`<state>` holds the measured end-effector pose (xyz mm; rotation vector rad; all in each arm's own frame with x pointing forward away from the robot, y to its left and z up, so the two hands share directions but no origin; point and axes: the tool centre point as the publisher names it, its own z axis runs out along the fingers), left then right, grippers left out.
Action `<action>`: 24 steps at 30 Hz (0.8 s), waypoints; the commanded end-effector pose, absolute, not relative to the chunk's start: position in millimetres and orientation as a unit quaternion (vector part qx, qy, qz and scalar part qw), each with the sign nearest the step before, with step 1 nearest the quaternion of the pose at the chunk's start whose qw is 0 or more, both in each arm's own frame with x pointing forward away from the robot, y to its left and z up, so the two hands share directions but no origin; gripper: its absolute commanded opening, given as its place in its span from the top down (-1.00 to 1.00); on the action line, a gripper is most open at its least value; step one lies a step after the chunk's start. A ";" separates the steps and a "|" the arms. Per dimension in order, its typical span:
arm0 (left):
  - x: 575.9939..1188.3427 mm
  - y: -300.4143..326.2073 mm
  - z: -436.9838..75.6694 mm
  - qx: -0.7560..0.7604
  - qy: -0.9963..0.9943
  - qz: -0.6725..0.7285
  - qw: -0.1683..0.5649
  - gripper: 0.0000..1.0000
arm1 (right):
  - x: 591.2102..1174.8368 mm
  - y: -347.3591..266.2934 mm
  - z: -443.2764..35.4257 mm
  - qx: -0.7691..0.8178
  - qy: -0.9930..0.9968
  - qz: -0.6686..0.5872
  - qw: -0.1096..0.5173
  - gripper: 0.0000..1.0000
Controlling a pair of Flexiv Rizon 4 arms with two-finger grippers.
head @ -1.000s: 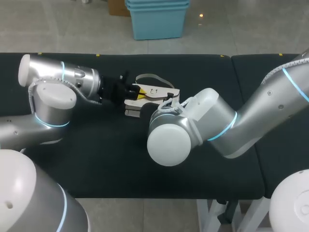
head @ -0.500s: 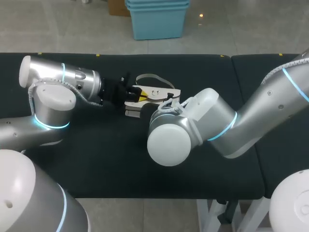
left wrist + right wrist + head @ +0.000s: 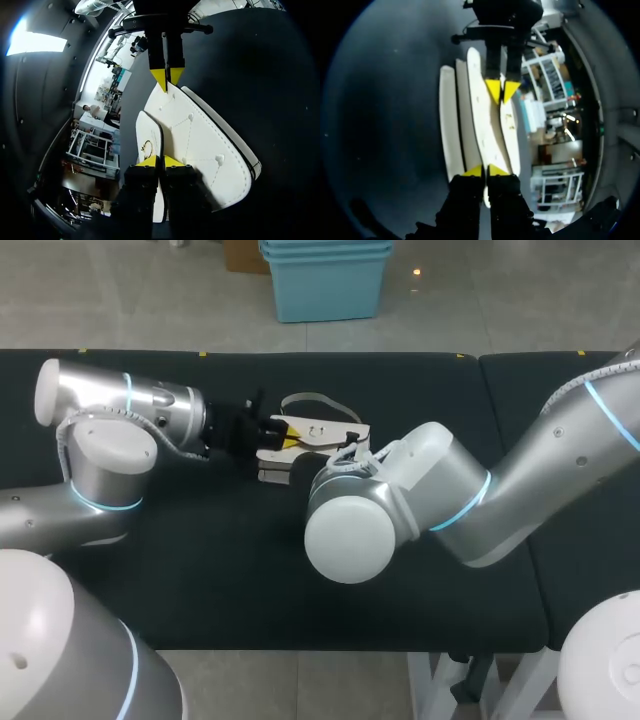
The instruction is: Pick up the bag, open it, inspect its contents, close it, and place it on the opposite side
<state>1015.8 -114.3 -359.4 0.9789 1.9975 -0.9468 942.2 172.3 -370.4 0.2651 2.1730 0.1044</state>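
Observation:
A cream-white handbag [image 3: 325, 428] lies at the middle of the black table [image 3: 200, 570], its strap [image 3: 305, 400] looped behind it. My left gripper [image 3: 283, 440] comes in from the left and is shut on the thin edge of the bag's flap. In the left wrist view its tips [image 3: 160, 161] pinch the flap of the bag [image 3: 200, 145]. Opposite it, my right gripper [image 3: 167, 80] pinches the bag's far end. In the right wrist view that right gripper [image 3: 485, 171] is shut on a middle panel of the bag [image 3: 480, 115], facing the left gripper [image 3: 501, 91]. In the head view the right wrist hides the right gripper.
My right arm's big elbow joint [image 3: 350, 525] hangs over the table's middle, just in front of the bag. A seam [image 3: 480, 370] splits the table top at the right. Bare black surface lies to the left front and to the far right.
My left arm has drawn back slightly to the left. The bag and the right arm have kept their places, and both grips look unchanged.

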 end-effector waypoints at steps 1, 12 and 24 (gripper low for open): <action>1012.0 -114.1 -364.9 0.388 0.768 -0.372 0.349 1.00 | 941.9 172.3 -372.0 0.108 0.881 0.043 0.459 1.00; 1014.3 -119.9 -363.5 0.388 0.767 -0.370 0.352 1.00 | 941.9 172.3 -372.0 0.108 0.881 0.043 0.459 1.00; 1020.8 -119.4 -361.4 0.352 0.781 -0.388 0.341 1.00 | 941.9 172.3 -372.0 0.108 0.881 0.043 0.459 1.00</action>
